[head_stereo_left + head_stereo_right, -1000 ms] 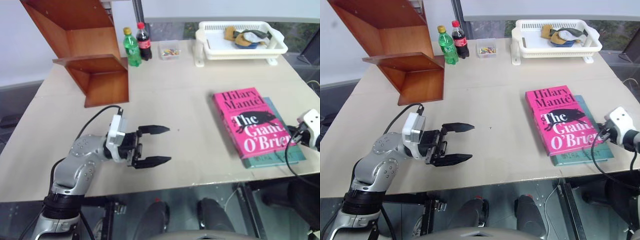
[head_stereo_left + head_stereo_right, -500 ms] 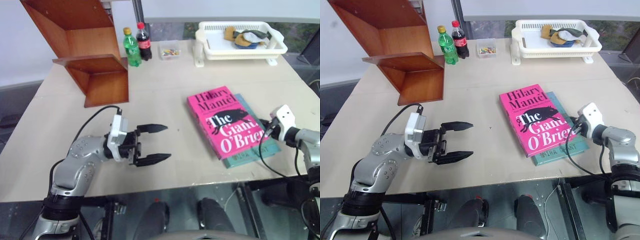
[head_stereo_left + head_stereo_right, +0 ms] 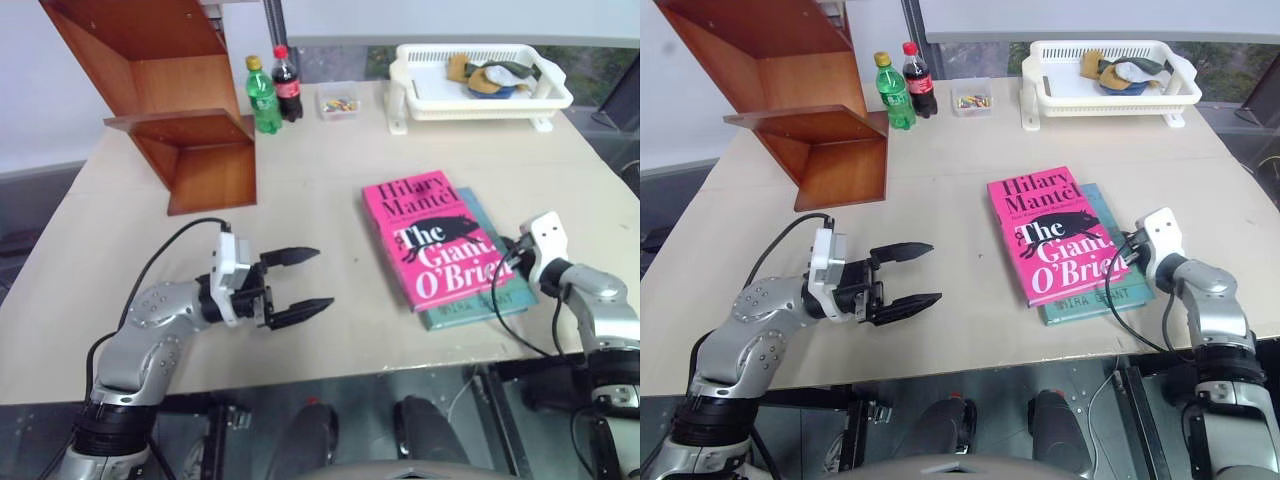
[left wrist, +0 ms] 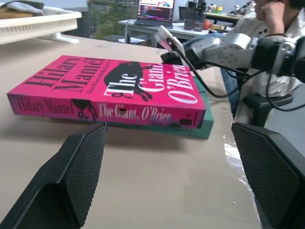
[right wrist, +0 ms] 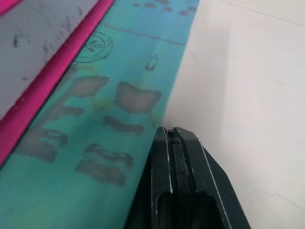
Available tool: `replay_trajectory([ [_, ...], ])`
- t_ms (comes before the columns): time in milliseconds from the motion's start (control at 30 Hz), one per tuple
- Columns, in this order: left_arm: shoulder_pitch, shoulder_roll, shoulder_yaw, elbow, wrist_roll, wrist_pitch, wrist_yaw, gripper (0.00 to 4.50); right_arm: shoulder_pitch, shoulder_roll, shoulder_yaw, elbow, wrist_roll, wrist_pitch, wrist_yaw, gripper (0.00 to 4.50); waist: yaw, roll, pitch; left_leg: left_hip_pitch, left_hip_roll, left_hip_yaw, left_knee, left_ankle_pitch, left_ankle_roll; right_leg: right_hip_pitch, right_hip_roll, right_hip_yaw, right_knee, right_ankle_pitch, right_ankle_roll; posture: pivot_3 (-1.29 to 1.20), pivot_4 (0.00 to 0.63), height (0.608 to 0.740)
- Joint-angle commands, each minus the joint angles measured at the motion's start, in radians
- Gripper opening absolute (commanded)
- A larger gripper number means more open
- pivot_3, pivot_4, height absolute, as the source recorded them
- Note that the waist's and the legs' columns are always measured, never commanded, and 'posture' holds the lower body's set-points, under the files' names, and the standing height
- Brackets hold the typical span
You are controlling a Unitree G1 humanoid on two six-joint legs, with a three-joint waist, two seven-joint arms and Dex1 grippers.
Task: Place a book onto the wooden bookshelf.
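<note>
Book not yet lifted

The book (image 3: pixel 1055 235) is lain near the surface's (image 3: pixel 940 200) front edge; the left hand (image 3: pixel 908 275) is spread empty, the right hand (image 3: pixel 1132 243) closed empty; the bookshelf (image 3: pixel 810 130) is unfilled.

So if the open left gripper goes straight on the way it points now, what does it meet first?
Probably the spine of the bright pink paperback book, lying on the teal-green book; the left gripper has bare table before it.

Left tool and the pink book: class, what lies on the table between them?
Nothing: in the left eye view, bare table separates the open left tool from the pink book.
</note>
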Motion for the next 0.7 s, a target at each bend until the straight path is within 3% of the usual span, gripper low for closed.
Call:
replay_trajectory([
  [33, -0.006, -0.005, 0.019, -0.039, -0.012, 0.02, 0.047, 4.5, 0.026, 0.028, 0.054, -0.047, 0.003, 0.04, 0.003, 0.09, 0.0, 0.0, 0.0, 0.0, 0.0, 0.0, 0.0, 0.0, 0.0, 0.0, 0.0, 0.0, 0.0, 0.0, 0.0, 0.0, 0.15, 0.74],
  [200, -0.017, -0.027, 0.029, -0.024, -0.028, 0.083, 0.137, 4.5, 0.07, 0.001, 0.021, -0.097, 0.006, 0.012, -0.007, 0.09, 0.004, 0.0, 0.0, 0.0, 0.0, 0.0, 0.0, 0.0, 0.0, 0.0, 0.0, 0.0, 0.0, 0.0, 0.0, 0.0, 0.15, 0.74],
  [300, -0.022, -0.033, 0.024, -0.016, -0.024, 0.091, 0.15, 4.5, 0.111, -0.02, -0.015, -0.161, 0.042, 0.014, 0.004, 0.8, 0.01, 0.0, 0.0, -0.001, -0.001, -0.002, 0.0, 0.0, 0.0, 0.0, -0.001, -0.002, 0.0, 0.0, 0.0, 0.0, 0.15, 0.74],
  [433, -0.05, -0.047, 0.02, -0.001, -0.047, 0.146, 0.185, 4.5, 0.136, -0.026, -0.032, -0.19, 0.048, -0.002, -0.019, 2.53, 0.011, 0.0, 0.0, -0.002, -0.002, -0.002, 0.0, 0.0, 0.0, 0.0, -0.002, -0.002, 0.0, 0.0, 0.0, 0.0, 0.15, 0.74],
  [533, -0.073, -0.025, 0.023, -0.026, -0.113, 0.325, 0.259, 4.5, 0.176, -0.041, -0.079, -0.255, 0.072, 0.004, -0.036, 3.81, 0.011, 0.0, 0.0, -0.002, -0.003, -0.003, 0.0, 0.0, 0.0, 0.0, -0.002, -0.003, 0.0, 0.0, 0.0, 0.0, 0.15, 0.74],
  [700, -0.109, -0.017, 0.062, 0.004, -0.269, 0.532, 0.285, 4.5, 0.35, -0.129, -0.207, -0.415, 0.116, -0.016, 0.005, 3.81, 0.022, 0.002, 0.001, -0.004, -0.004, -0.004, -0.001, 0.0, 0.0, -0.002, -0.003, -0.003, 0.0, 0.0, 0.0, 0.0, 0.15, 0.74],
])
